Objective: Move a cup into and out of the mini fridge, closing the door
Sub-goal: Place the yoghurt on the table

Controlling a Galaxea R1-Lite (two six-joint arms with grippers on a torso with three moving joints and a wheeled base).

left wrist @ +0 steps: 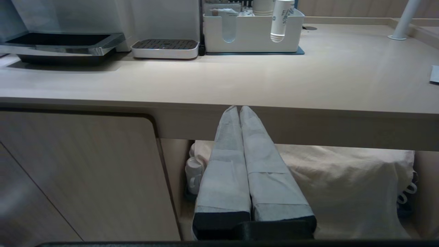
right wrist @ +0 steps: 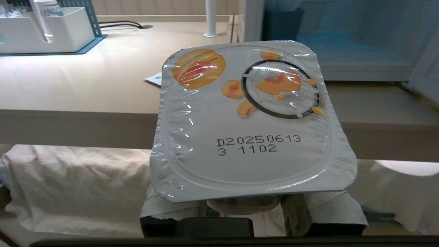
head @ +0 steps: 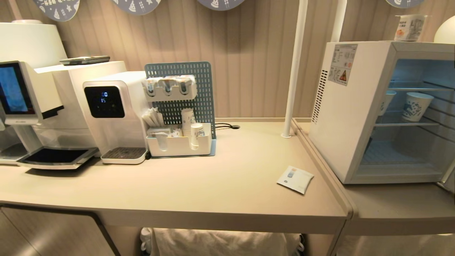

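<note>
The cup (right wrist: pixel 250 120), with its shiny peach-picture lid facing up, sits gripped in the right claw (right wrist: pixel 252 202). The white mini fridge (head: pixel 355 117) stands open on the counter (head: pixel 391 209).

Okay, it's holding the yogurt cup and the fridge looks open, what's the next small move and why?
Probably raise the right pincer with the cup above the counter edge toward the mini fridge. The cup is gripped below counter level, and the fridge interior stands open. The left pincer is shut and parked low.
</note>
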